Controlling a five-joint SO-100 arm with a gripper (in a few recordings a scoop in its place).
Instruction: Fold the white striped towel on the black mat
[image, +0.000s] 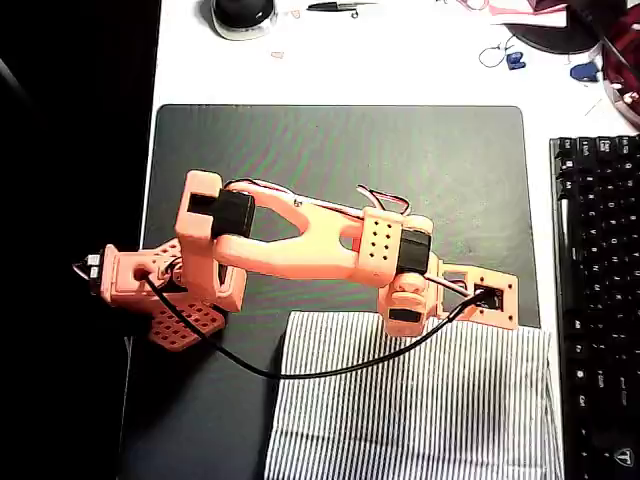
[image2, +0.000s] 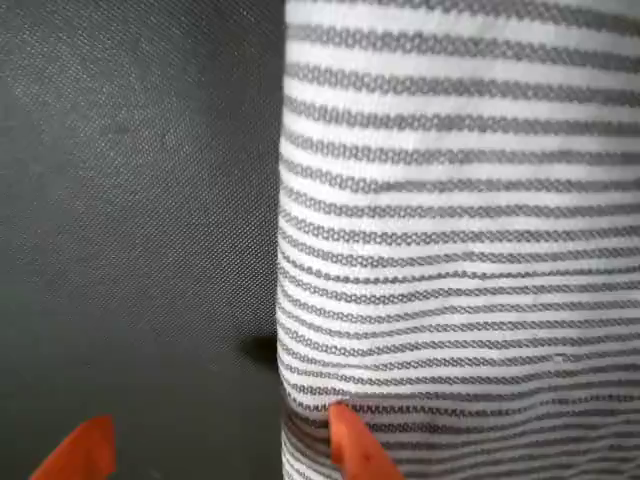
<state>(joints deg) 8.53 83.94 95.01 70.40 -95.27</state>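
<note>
The white striped towel (image: 415, 400) lies flat at the lower right of the black mat (image: 330, 150) in the overhead view, and its right edge runs just past the mat's edge. My orange gripper (image: 492, 298) hangs over the towel's far edge near its middle. In the wrist view the towel (image2: 460, 220) fills the right half and the mat (image2: 130, 200) the left. My gripper (image2: 215, 450) is open. One fingertip (image2: 350, 450) sits over the towel just inside its edge, and the other is over bare mat.
A black keyboard (image: 600, 300) runs along the right side, close to the towel. The arm's base (image: 150, 280) stands at the mat's left edge, and its black cable (image: 330, 372) drapes over the towel's left corner. A mouse (image: 243, 12) and small clutter lie beyond the mat.
</note>
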